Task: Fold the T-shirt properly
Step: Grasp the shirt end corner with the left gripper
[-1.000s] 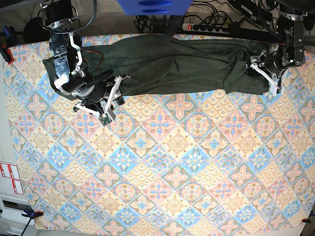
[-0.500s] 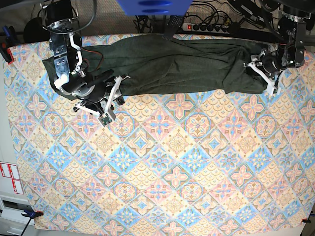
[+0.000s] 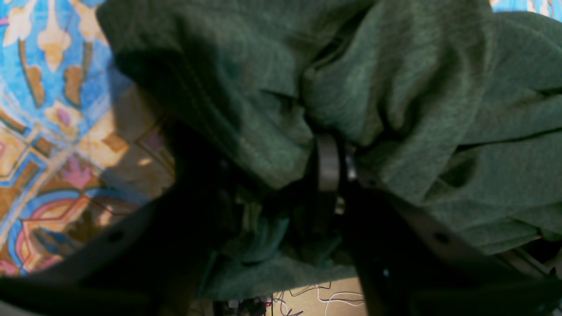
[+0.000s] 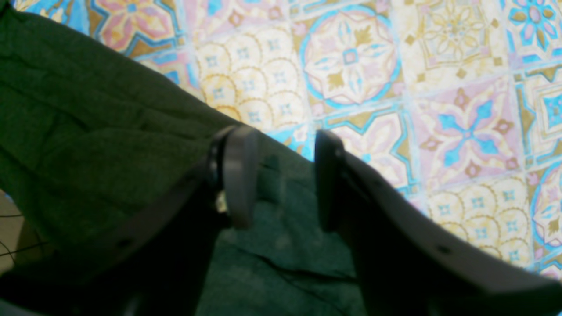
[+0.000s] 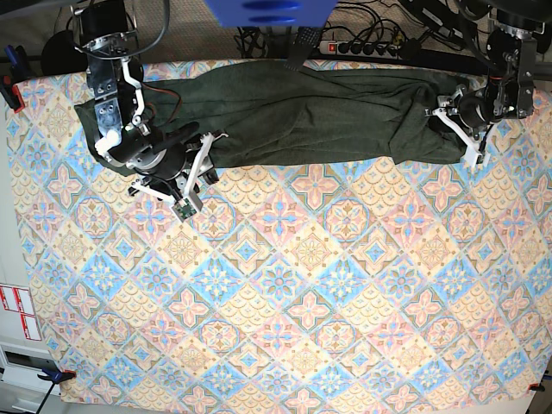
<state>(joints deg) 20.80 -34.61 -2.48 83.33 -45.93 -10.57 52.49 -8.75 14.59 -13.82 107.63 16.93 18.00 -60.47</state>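
T-shirt (image 5: pixel 302 112): stretched as a long rumpled band along the far edge of the patterned tablecloth (image 5: pixel 285 285).
Left gripper (image 3: pixel 307 175): opening around bunched T-shirt fabric (one fingertip (image 3: pixel 328 162) showing, the other buried in folds).
Right gripper (image 4: pixel 281 175): jaws parted, over the T-shirt's edge, pinching nothing.

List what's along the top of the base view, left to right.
Right arm's end effector over the garment's left end → dark olive-green knit T-shirt stretched along the patterned tablecloth → left arm's end effector, opening at the shirt's bunched right end.
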